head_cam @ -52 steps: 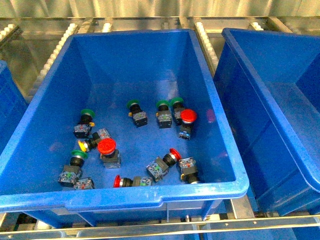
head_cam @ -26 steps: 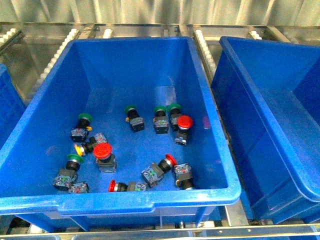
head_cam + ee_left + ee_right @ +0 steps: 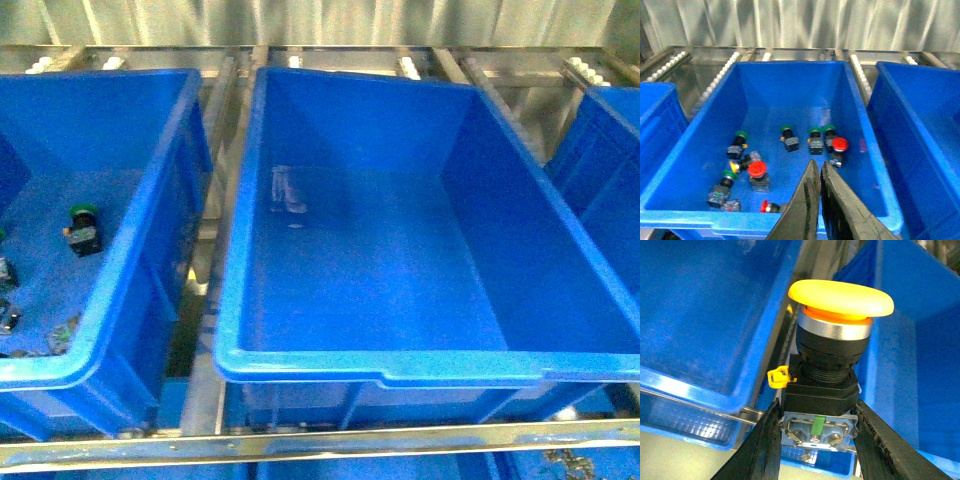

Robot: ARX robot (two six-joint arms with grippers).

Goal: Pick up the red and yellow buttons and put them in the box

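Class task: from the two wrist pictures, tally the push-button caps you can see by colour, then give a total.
Green caps: 5
Red caps: 3
Yellow caps: 2, one in the tote, one held by the right gripper
Total: 10; the left gripper hides part of the tote floor.

Bright and even in all three views, lit from overhead. Looks soft and slightly smeared across the front view, with a pale glare patch on the box floor near its far left corner and washed-out streaks along the metal wall. Bows straight rims a little near the frame edges. Reads sharper from the left wrist, apart from the blurred left fingers close to the lens. Focuses crisply on the yellow button from the right wrist, with its cap near overexposed and the blue behind it hazy.
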